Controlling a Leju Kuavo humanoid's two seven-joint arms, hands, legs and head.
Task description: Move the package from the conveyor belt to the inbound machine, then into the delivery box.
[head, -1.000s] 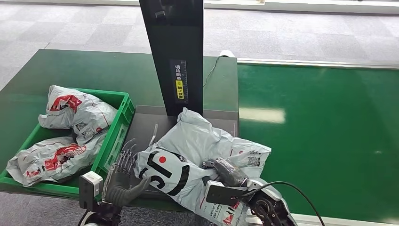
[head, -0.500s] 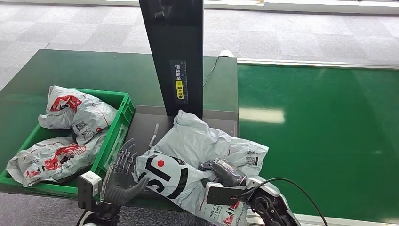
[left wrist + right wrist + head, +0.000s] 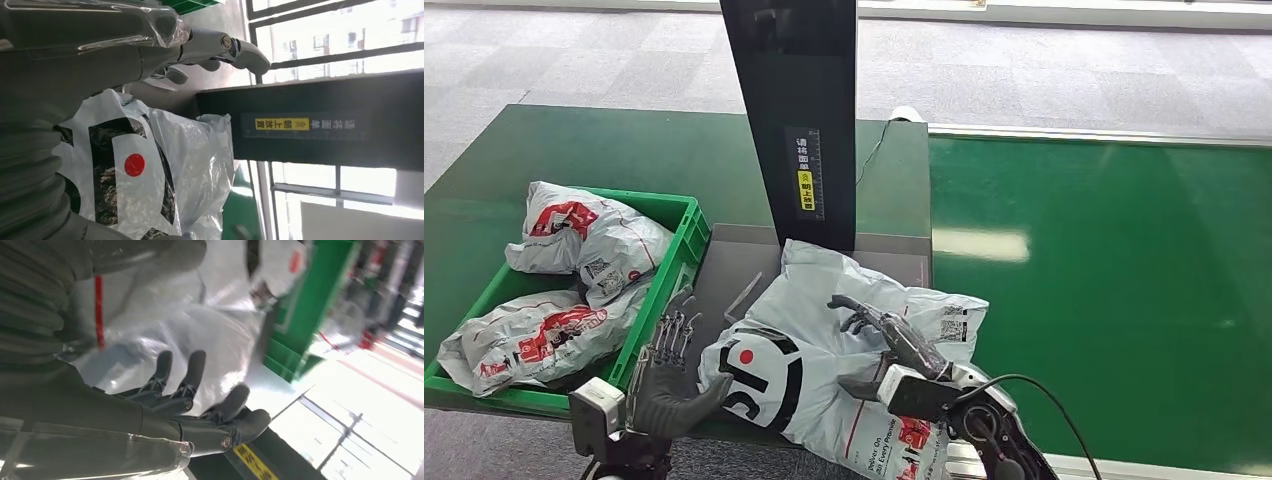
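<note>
On the scanner plate: your package (image 3: 824,345) lies flat under the black inbound machine post (image 3: 796,120), its near end overhanging the tabletop (image 3: 624,150) edge.
Change: over the last second the right hand (image 3: 879,330) has let go and lifted; the bag has slumped lower.
Meaning: you likely have the scan step done; the delivery box (image 3: 664,290) left of the post comes next.
Right hand: spread, holding nothing, just above the package.
Left hand (image 3: 669,375): fingers apart, thumb touching the package's left edge.

Two grey mailer bags (image 3: 564,270) with red printing, heaped across the width of the crate. Dark green worktop (image 3: 614,150) beneath and behind. Thin black cable (image 3: 872,150) trailing across the worktop's far right corner. Grey carpet tiles (image 3: 1044,70) beyond.
</note>
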